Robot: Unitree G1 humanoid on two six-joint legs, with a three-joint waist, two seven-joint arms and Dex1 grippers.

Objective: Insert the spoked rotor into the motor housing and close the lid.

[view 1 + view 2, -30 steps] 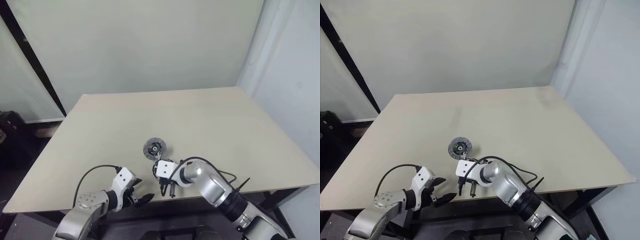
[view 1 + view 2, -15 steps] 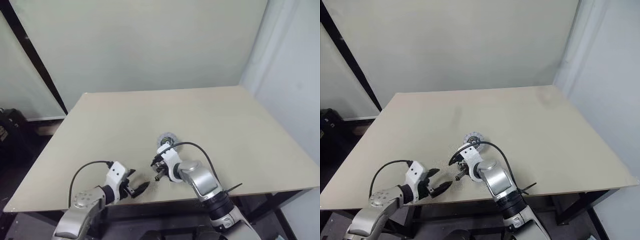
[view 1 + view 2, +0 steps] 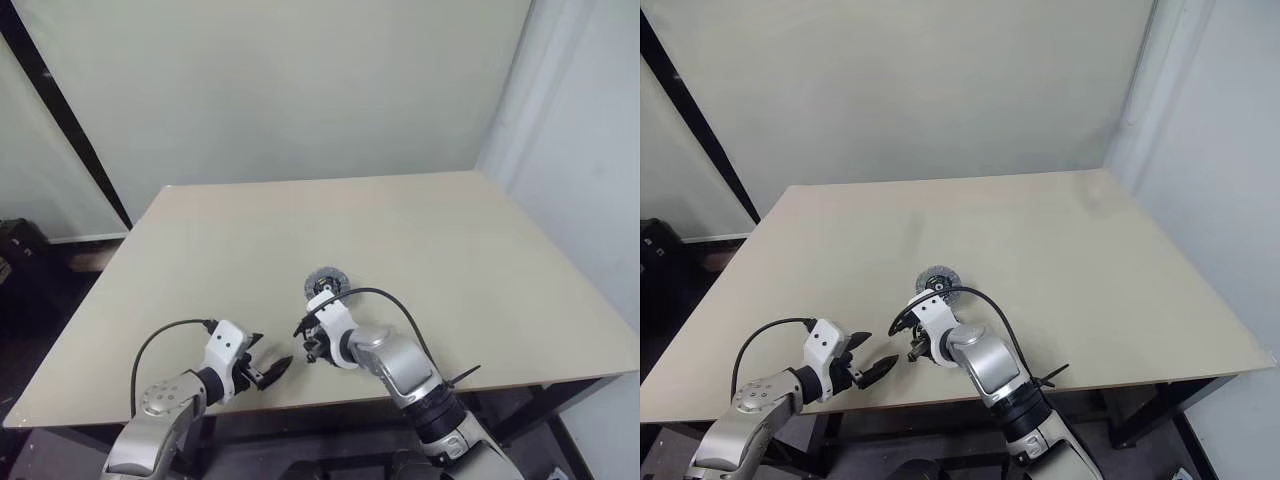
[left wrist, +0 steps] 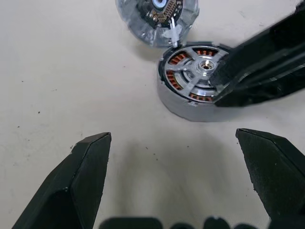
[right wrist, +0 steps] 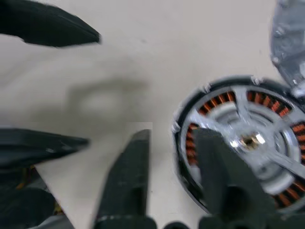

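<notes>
The motor housing [image 4: 193, 78] lies flat on the desk [image 3: 420, 240], its axis upright and its open face up, near the middle of the desk's near edge. The spoked rotor [image 5: 248, 138] sits inside it, spokes radiating from a shiny central hub over the ring of copper-coloured windings, which shows between the spokes. The lid [image 4: 157, 16] rests on the desk just beside the housing, on the side toward the far edge, touching or almost touching its rim; I cannot tell which. My right gripper [image 5: 176, 176] hangs over the housing with its fingers partly apart: one finger [image 5: 217, 167] lies across the rotor's face near the hub, the other [image 5: 126, 176] stands outside the rim over bare desk. It clamps nothing; whether the finger over the rotor actually touches it I cannot tell. My left gripper [image 4: 183, 167] is spread wide and holds nothing, its fingertips over bare desk close to the near edge, aimed toward the housing and apart from it. No legible brand, label or writing appears on any part.
</notes>
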